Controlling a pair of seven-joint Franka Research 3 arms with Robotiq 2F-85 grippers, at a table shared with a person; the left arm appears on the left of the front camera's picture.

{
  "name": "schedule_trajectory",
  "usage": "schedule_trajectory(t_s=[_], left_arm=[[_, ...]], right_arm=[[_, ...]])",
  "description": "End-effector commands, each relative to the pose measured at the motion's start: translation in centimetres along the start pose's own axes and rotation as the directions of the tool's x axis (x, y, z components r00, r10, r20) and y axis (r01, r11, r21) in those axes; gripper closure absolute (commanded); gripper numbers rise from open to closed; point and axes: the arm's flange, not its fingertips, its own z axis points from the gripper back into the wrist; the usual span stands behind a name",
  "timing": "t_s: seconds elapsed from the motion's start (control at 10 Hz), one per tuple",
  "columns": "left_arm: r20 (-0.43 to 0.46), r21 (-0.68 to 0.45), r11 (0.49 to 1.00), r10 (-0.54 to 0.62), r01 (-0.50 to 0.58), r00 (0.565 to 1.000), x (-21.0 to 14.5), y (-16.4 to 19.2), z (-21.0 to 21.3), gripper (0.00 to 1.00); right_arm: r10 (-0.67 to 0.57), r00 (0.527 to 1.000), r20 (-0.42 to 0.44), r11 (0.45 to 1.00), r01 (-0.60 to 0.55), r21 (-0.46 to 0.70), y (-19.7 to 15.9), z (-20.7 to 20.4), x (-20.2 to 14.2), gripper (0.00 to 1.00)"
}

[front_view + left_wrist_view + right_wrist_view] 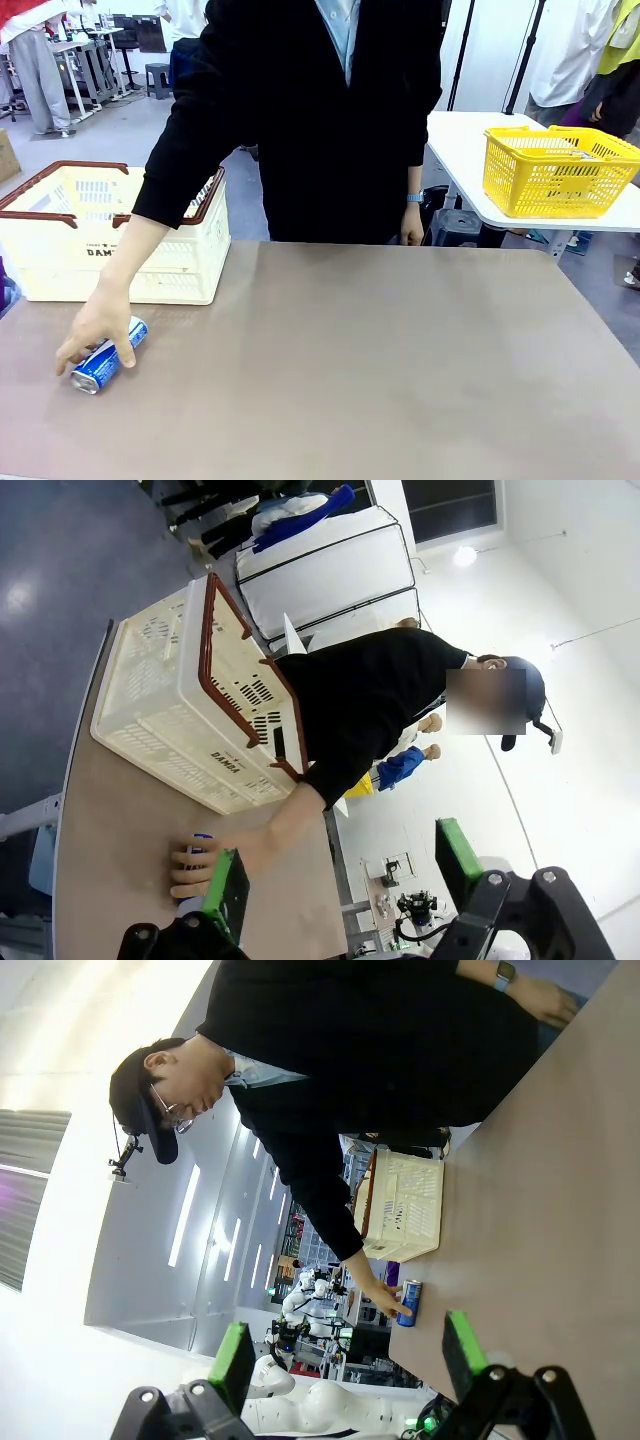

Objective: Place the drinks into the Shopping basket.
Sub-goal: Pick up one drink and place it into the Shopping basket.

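One broad brown bench (400, 380) was spread across the front view, and on its far left part the cream Shopping basket (60, 255) was set upright, mouth open to the top. Across the bench a person (320, 120) in a black top was seen leaning, one hand (98, 330) laid over the blue can (103, 364). The can was found on its side on the bench at the robot's left, on the robot's side of the basket and apart from it. Its long axis was slanted, the silver end turned toward the near left and the other end toward the far right. The left jaws were shown spread wide, nothing between the green pads (225, 892), with the can placed ahead of them, close by one pad and partly covered by the hand. The right jaws were also seen parted and empty, the can lying well away across the bench. The left arm was therefore judged the nearer. A grasp across the can's short width was judged workable only once the hand was lifted clear.
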Motion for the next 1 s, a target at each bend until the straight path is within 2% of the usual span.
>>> schedule_trajectory(t_s=[0.0, 0.2, 0.4, 0.7, 0.9], left_arm=[[0.021, -0.014, 1.000, -0.004, 0.004, 1.000, -0.1, -0.3, 0.4, 0.00], [-0.002, -0.020, 1.000, 0.001, -0.002, 1.000, -0.1, 0.1, -0.1, 0.00], [-0.070, -0.020, 1.000, 0.010, -0.011, 0.998, -0.5, 0.3, -2.1, 0.00], [-0.314, 0.012, 1.000, -0.017, 0.021, 0.949, -2.1, -0.4, -9.4, 0.00], [-0.498, 0.125, 0.986, -0.034, 0.110, 0.866, -6.3, -2.0, -16.6, 0.00]], right_arm=[[0.026, 1.000, -0.010, 1.000, -0.026, 0.003, 0.2, 0.1, -0.2, 0.00], [0.026, 1.000, -0.010, 1.000, -0.026, 0.003, 0.2, 0.1, -0.2, 0.00], [0.026, 1.000, -0.010, 1.000, -0.026, 0.003, 0.2, 0.1, -0.2, 0.00], [0.026, 1.000, -0.010, 1.000, -0.026, 0.003, 0.2, 0.1, -0.2, 0.00], [0.026, 1.000, -0.010, 1.000, -0.026, 0.003, 0.2, 0.1, -0.2, 0.00]])
